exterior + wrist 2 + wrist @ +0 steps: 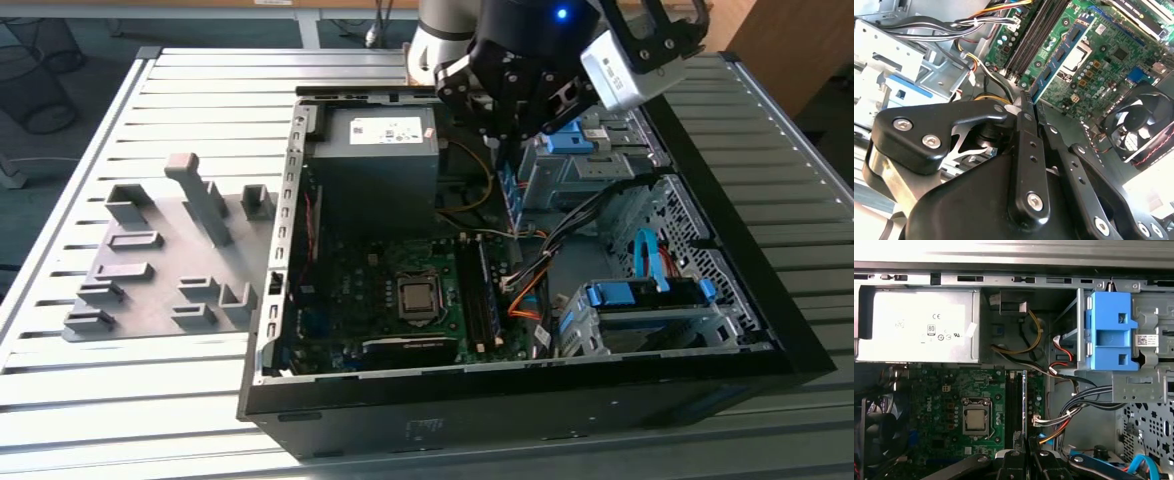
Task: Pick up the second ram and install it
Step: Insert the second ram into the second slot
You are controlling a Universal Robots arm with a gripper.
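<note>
My gripper (505, 150) hangs inside the open computer case (287, 250), shut on the second ram (507, 195), a thin blue-green board with black chips. In the second wrist view the ram (1064, 55) sticks out from between the black fingers (1026, 130), over the motherboard. In the first wrist view the ram (1025, 405) shows edge-on, running along the dark memory slots (1015, 405) just beside the processor socket (976, 421). The stick is held above the board, not seated in a slot.
A grey power supply (919, 325) fills the case's far corner. Bundled cables (1074, 410) and blue drive-bay clips (1111, 330) sit close beside the slots. A fan (1139, 125) stands at the board's edge. A grey slotted holder tray (160, 260) lies on the table outside the case.
</note>
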